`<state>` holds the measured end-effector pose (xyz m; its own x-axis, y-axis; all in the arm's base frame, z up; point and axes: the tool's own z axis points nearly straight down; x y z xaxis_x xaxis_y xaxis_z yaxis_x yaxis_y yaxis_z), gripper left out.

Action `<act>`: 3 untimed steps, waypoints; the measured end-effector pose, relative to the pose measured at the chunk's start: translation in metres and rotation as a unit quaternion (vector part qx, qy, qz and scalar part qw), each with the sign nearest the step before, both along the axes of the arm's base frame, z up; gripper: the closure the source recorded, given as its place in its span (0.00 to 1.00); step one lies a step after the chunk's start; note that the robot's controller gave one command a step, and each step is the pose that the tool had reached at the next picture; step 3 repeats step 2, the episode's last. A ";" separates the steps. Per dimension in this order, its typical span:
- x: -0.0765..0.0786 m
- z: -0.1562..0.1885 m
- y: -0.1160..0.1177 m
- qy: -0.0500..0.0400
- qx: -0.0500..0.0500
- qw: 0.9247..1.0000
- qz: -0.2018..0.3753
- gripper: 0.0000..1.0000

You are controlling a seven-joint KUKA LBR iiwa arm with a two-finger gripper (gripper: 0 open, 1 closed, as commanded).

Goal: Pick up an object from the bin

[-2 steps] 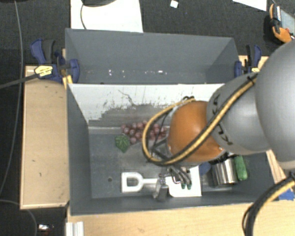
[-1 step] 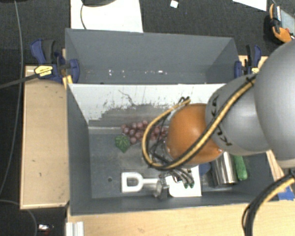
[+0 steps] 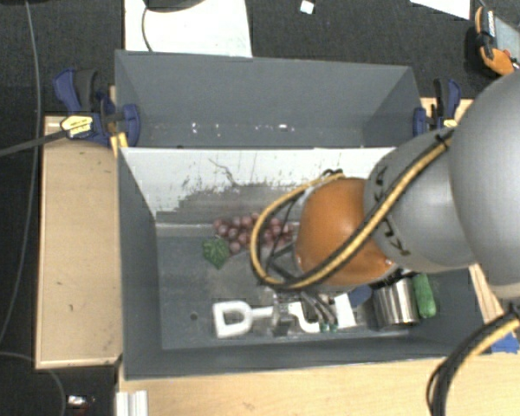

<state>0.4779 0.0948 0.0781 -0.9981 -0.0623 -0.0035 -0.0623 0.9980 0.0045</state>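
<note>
- A dark floor point(image 3: 329, 16) surrounds a grey bin point(image 3: 260, 94) whose scuffed bottom is bare on the left.
- The arm point(image 3: 494, 180) comes in from the right, with its orange cover point(image 3: 329, 224) over the middle of the bin and a yellow-and-black cable point(image 3: 377, 211) looped round it.
- The gripper point(image 3: 286, 312) sits low beneath the cover, near the near wall, right at a white piece point(image 3: 231, 319).
- The white piece lies flat along the near side of the floor. It has a loop at its left end, and its right part runs under the gripper.
- Whether the claw is apart, together or clamped on the piece cannot be told (wiring and the wrist hide it).
- A bunch of dark purple grapes point(image 3: 241, 230) lies farther back, left of the cover, with a green leaf point(image 3: 215, 251) just beside it on the near left.
- A shiny can point(image 3: 392, 303) stands at the near right, with a green thing point(image 3: 425, 295) touching its right side and a blue scrap point(image 3: 360, 296) to its left.
</note>
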 end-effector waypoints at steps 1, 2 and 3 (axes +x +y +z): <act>0.000 0.000 0.000 0.000 0.000 1.000 0.000 1.00; 0.001 0.081 0.000 -0.001 0.001 1.000 -0.001 1.00; 0.001 0.081 0.000 -0.001 0.001 1.000 -0.001 1.00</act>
